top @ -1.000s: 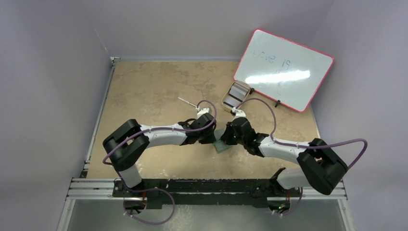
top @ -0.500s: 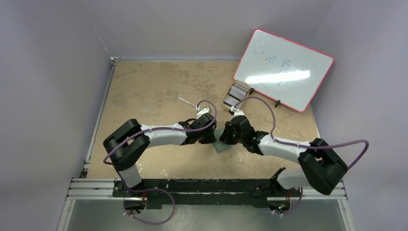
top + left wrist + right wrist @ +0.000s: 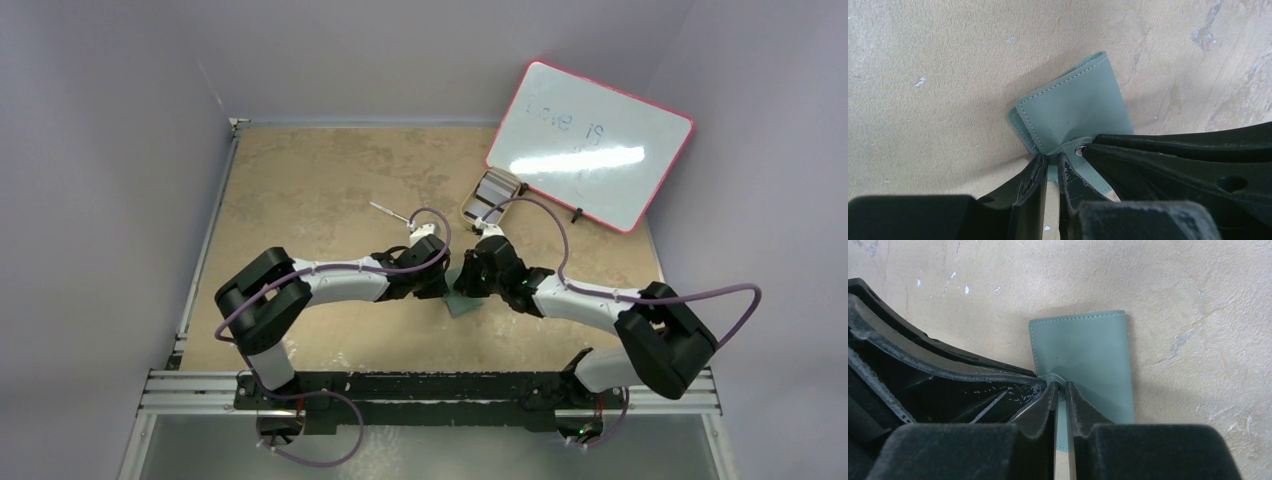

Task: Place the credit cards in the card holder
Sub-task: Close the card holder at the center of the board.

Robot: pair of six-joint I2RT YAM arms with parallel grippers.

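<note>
Now, card holder: grey-green, folded, laid flat on the desk between the two arms, around mid-desk; a small flap at one edge is pulled up into a pucker.
left fingers: nearly closed, clamped on the lifted flap of the card holder; a metal snap is seen just beside the tips.
right fingers: drawn close together, tips set on the same puckered spot from the other side; a thin slit is seen between them, so a real grip cannot be told.
both sets: brought tip to tip over the holder, touching or almost.
credit cards: stacked in a beige tray toward the back of the desk, just right of centre, well apart from the holder, partly crossed by the right arm's purple cable.
tray: placed just beside the lower-left edge of a pink-edged whiteboard.
whiteboard: tilted, faint writing, glare across it.
extra: thin pale stick lying on the desk beyond the left arm.
</note>
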